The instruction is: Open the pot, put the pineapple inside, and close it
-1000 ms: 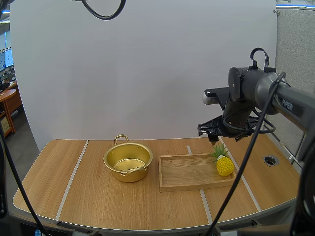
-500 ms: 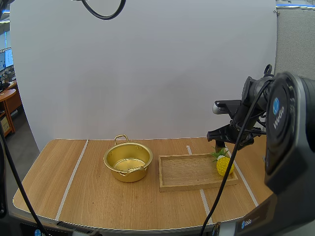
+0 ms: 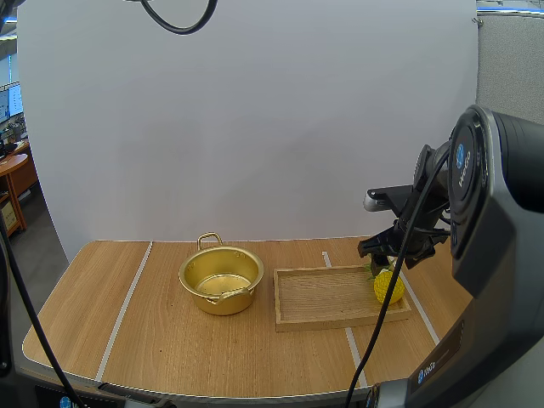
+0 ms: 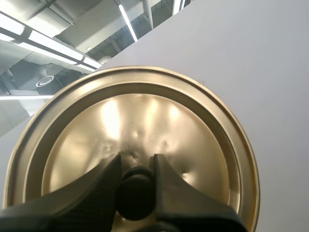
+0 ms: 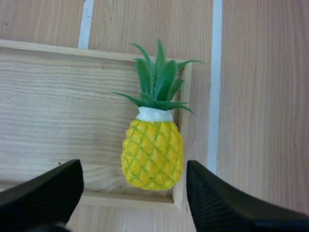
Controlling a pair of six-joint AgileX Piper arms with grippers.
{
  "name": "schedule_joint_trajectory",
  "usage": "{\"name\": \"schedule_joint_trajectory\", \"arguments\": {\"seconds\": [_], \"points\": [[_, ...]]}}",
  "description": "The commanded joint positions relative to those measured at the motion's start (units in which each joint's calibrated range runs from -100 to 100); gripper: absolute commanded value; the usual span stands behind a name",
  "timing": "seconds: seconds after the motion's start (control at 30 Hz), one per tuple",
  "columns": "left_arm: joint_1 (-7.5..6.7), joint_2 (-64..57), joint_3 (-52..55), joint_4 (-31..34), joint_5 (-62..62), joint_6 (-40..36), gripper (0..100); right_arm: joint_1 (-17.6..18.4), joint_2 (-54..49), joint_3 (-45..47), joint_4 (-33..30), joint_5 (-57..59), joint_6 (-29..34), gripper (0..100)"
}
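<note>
A golden pot [image 3: 221,278] stands open on the table, left of a wooden tray [image 3: 327,297]. The yellow pineapple [image 3: 388,286] with green leaves lies at the tray's right end. My right gripper [image 3: 393,252] hangs just above it. In the right wrist view its fingers [image 5: 41,191] stand wide apart on either side of the pineapple [image 5: 153,152], which rests in a corner of the tray [image 5: 58,106]. In the left wrist view my left gripper [image 4: 135,181] is shut on the black knob [image 4: 135,189] of the golden lid [image 4: 140,130], held up in the air.
White tape lines [image 3: 123,308] run across the wooden table. A round hole [image 3: 467,276] sits in the tabletop right of the tray. The right arm's large body [image 3: 501,255] fills the right side of the high view.
My right gripper has moved right and down, from above the tray's far right corner to just over the pineapple. The pot, tray and pineapple have stayed put.
</note>
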Motion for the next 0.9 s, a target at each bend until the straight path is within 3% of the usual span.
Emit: {"name": "schedule_joint_trajectory", "arguments": {"seconds": [0.0,0.87], "points": [[-0.08,-0.6,-0.5,0.7,-2.1,0.0,0,-0.2,0.8,-0.3,-0.5,-1.7,-1.1,100],[-0.08,-0.6,-0.5,0.7,-2.1,0.0,0,-0.2,9.9,-0.5,-1.7,-8.2,-1.5,100]]}}
